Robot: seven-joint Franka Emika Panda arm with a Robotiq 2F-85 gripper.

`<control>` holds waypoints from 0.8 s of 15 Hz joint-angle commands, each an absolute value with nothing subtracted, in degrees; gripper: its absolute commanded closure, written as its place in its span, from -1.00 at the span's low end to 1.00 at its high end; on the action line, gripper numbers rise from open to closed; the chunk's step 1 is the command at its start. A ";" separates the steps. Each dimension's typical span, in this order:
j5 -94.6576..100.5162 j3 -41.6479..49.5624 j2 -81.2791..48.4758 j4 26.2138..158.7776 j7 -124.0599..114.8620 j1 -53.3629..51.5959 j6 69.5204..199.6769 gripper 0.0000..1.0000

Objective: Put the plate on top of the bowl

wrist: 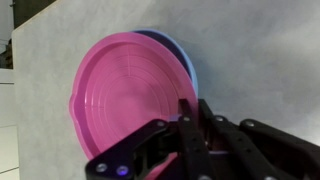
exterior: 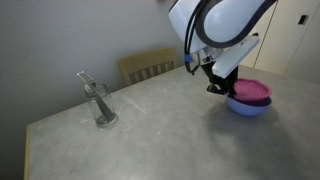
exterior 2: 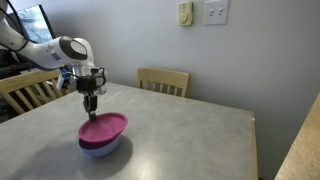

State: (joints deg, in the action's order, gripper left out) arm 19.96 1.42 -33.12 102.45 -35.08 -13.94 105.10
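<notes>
On grey table, plate atop bowl, wooden chair behind

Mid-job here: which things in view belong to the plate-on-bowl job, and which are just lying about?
Job: plate, bowl, end effector.
Lying about: glass with utensils, wooden chair.

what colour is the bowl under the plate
The bowl is periwinkle blue, clearest in an exterior view, under the pink plate.
</notes>
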 commanded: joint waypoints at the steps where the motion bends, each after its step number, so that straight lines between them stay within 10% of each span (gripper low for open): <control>1: 20.33 1.42 -30.58 108.00 -33.90 -13.46 108.99 0.94; 12: 20.04 1.65 -29.34 111.40 -34.06 -13.12 110.73 0.94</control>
State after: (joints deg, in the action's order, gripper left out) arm 19.96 1.44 -31.92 107.76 -35.08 -13.91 108.29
